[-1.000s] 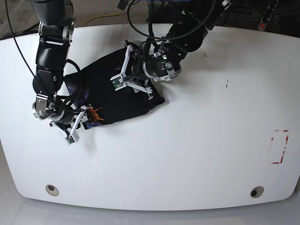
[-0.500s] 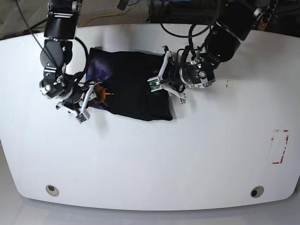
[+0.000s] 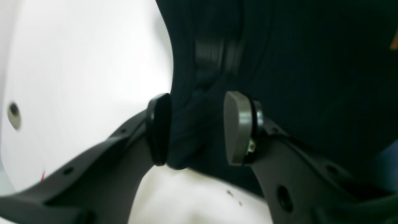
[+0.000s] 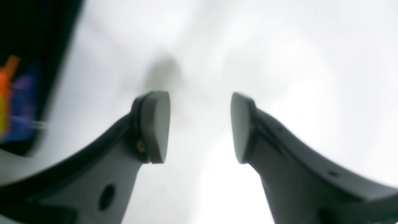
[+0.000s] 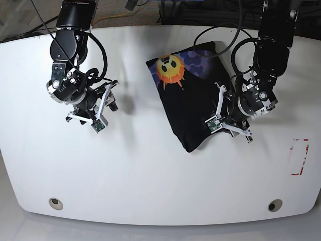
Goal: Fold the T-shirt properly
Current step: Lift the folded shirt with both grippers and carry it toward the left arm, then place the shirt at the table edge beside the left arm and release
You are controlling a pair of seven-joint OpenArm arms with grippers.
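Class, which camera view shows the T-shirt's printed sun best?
The base view: the orange and yellow sun lies fully visible there. The right wrist view shows only a blurred part at its left edge; the left wrist view shows just an orange sliver at its right edge.

Base view bright and mostly sharp, with a soft shadow on the white table (image 5: 150, 186). Both wrist views blurred; in the right one, pale surface almost washed out, faint grey shadows.

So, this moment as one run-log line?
left gripper: open, over black T-shirt | right gripper: open, over white table
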